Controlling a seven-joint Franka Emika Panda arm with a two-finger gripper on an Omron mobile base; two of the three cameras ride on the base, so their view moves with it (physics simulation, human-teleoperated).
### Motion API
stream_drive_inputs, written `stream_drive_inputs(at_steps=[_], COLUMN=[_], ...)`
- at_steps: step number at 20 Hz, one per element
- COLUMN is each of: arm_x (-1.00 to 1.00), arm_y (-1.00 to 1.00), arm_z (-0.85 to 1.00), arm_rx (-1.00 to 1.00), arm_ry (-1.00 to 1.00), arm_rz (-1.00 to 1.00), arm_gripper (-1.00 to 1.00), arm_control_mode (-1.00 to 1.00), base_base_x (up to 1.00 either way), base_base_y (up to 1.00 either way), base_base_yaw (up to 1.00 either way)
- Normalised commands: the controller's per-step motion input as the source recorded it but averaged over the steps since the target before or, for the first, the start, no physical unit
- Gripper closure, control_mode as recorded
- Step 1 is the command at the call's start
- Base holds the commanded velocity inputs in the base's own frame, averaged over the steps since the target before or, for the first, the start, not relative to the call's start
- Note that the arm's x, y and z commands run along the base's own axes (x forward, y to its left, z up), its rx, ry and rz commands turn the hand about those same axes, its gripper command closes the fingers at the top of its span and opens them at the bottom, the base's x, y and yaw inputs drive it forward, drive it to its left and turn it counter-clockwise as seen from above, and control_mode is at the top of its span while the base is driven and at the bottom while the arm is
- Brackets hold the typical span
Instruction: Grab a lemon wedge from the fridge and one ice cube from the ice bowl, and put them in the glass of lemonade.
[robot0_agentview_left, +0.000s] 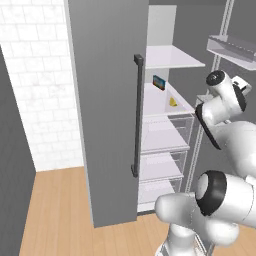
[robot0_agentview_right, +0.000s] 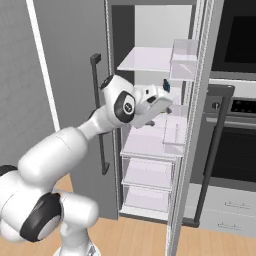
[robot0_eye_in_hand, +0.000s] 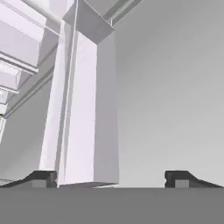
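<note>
The tiny bright yellow lemon wedge (robot0_agentview_left: 172, 102) is sitting on a white shelf inside the tall grey fridge (robot0_agentview_left: 107, 110); the pincer (robot0_eye_in_hand: 110, 178) is hovering spread wide, empty. Light, slick, soft: probably pinching its flanks gently.

A white brick wall (robot0_agentview_left: 35, 90) runs back on the left, meeting a light wooden plank floor (robot0_agentview_left: 55, 210). A dark grey panel (robot0_agentview_left: 12, 165) stands nearest on that side. To the right sits a black-fronted oven (robot0_agentview_right: 235, 145) with a pale grey handle (robot0_agentview_right: 212, 150), a black microwave (robot0_agentview_right: 237, 35) above it and pale grey drawers (robot0_agentview_right: 227, 207) below. Light is even and soft.
</note>
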Motion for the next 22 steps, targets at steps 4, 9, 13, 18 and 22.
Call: stream_drive_inputs(at_steps=[4,9,13,18,22], arm_x=[-0.46,-0.46,-0.4,-0.61,-0.89], arm_y=[1.0,1.0,0.92,0.78,0.53], arm_z=[0.19,0.03,-0.05,-0.42,-0.59], arm_rx=[0.26,0.36,0.48,0.51,0.46], arm_ry=[-0.16,-0.12,-0.06,-0.07,-0.1], arm_rz=[0.02,0.0,0.0,0.0,0.07], arm_gripper=[-1.0,-1.0,-1.0,-1.0,-1.0], arm_control_mode=[-1.0,-1.0,-1.0,-1.0,-1.0], base_base_x=[0.0,0.0,0.0,0.0,0.0], base_base_y=[0.0,0.0,0.0,0.0,0.0], base_base_yaw=[0.0,0.0,0.0,0.0,0.0])
